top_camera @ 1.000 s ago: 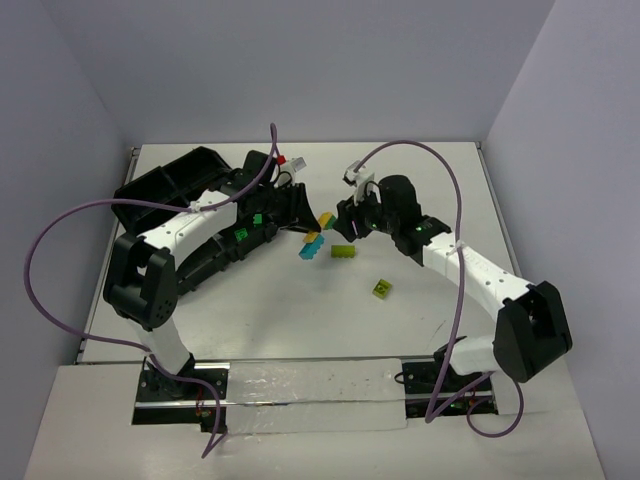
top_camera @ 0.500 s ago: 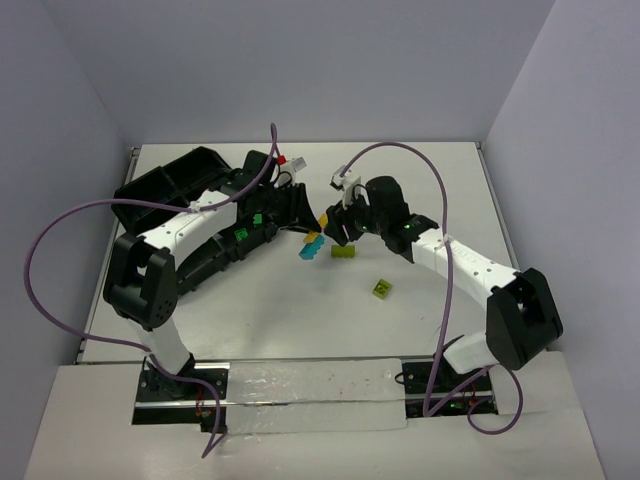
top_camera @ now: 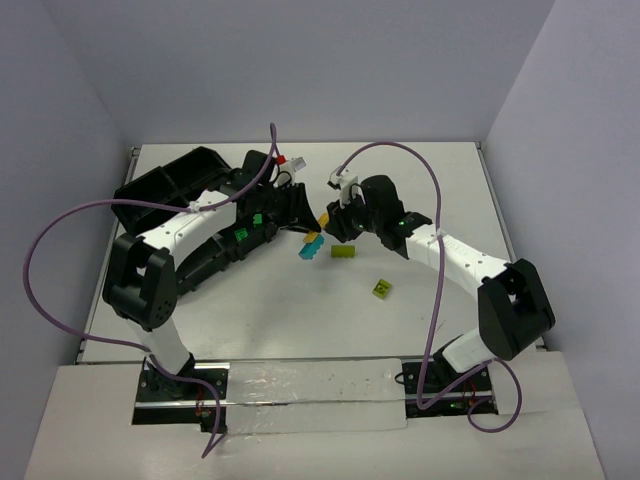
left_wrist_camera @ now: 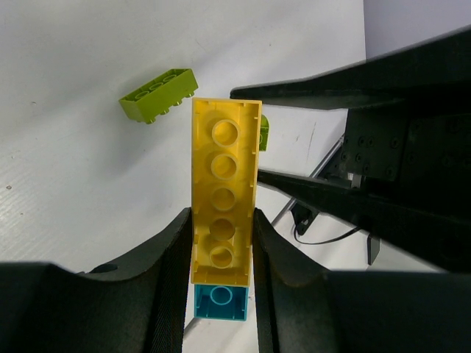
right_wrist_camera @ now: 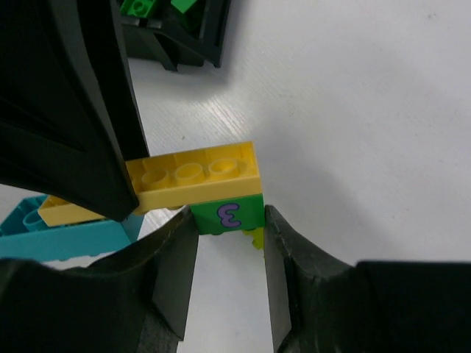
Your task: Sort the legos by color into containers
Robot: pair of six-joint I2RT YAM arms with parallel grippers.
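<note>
While left gripper (left_wrist_camera: 221,220) clamped long yellow studded plastic brick (left_wrist_camera: 223,169) above middle of white table (top_camera: 420,180), right gripper (right_wrist_camera: 228,220) pinched small green plastic block (right_wrist_camera: 226,213), purple 3 on side, stuck under brick's free end. Risk: skewed pull could twist yellow brick loose, or green block could slip and drop.

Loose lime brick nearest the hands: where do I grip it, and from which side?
Pinch the lime brick across its studded face and open underside, coming straight down from above. It lies on its long side on the table, studs facing the front, and nothing on the table seems to touch those faces. The short ends would need a wider opening.
</note>
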